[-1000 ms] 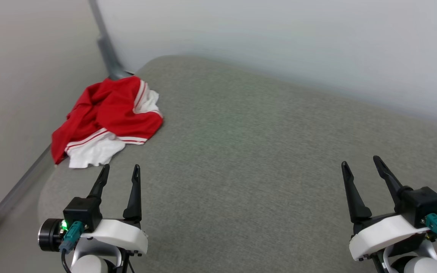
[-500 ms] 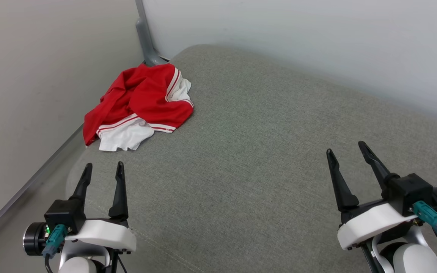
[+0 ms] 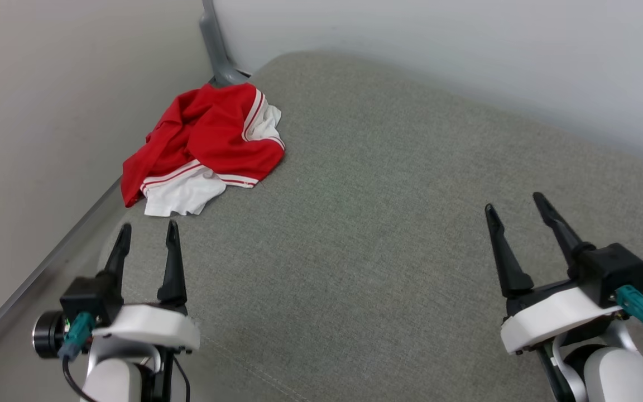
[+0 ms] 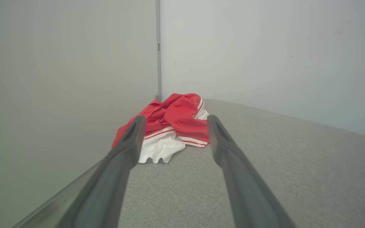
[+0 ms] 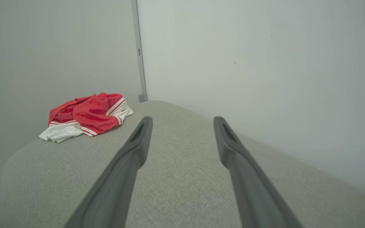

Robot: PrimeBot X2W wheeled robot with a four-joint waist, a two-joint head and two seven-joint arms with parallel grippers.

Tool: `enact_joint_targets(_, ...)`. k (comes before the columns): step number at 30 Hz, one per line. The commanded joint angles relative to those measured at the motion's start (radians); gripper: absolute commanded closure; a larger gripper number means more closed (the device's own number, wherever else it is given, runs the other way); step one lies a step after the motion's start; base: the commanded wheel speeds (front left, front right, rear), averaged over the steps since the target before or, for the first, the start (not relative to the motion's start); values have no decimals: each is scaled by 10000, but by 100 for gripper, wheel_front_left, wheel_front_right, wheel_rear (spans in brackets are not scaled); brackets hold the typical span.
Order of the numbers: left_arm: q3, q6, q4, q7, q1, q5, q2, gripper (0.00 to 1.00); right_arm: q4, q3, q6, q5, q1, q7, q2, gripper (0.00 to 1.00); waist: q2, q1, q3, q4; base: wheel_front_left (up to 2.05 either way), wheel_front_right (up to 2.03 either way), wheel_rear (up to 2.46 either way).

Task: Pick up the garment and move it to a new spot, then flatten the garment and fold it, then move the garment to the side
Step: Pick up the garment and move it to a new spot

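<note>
Grey cushion (image 3: 388, 223) carries the garment (image 3: 210, 139) crumpled at its far-left corner by the wall (image 3: 48, 111), long axis slanting near-left to far-right, just ahead of the nearer left tool (image 3: 148, 224); right tool (image 3: 513, 201) well apart; both wide, empty.

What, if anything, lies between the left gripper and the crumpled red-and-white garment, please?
Nothing visible does: bare grey fabric cushion stretches from the open left gripper to the crumpled red-and-white garment.
</note>
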Motion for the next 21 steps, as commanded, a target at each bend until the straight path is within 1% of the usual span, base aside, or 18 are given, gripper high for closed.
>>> enact_joint_targets(1, 36, -70, 193, -27, -509, -117, -16, 0, -215, -113, -10, -88, -145, 82, -24, 0, 0, 0, 305, 14, 0, 0, 0)
enact_joint_targets(5, 195, -89, 662, -27, -1209, -295, 14, 0, -550, -181, -10, -223, -283, 249, -88, 0, 0, 0, 803, -153, 0, 0, 0)
enact_joint_targets(9, 587, -103, 1244, -27, -2357, -743, 85, 0, -936, -214, -12, -375, -589, 474, -224, 0, 0, 0, 1658, -643, 0, 0, 0)
enact_joint_targets(12, 941, -200, 1893, -9, -3173, -1229, 273, 0, -1273, -225, -12, -564, -900, 634, -304, 0, 0, 0, 2421, -1045, 0, 0, 0)
enact_joint_targets(15, 1231, -289, 2609, 191, -4164, -1712, 684, 0, -1520, -270, -10, -652, -1186, 686, -296, 0, 0, 0, 3072, -1456, 0, 0, 0)
enact_joint_targets(17, 1378, -367, 3035, 551, -4741, -2071, 980, 0, -1636, -326, -10, -740, -1375, 688, -283, 0, 0, 0, 3473, -1739, 0, 0, 0)
enact_joint_targets(21, 1450, -482, 3819, 1790, -5806, -2733, 1896, 0, -1780, -364, -9, -911, -1708, 601, -255, 0, 0, 0, 4151, -2203, 0, 0, 0)
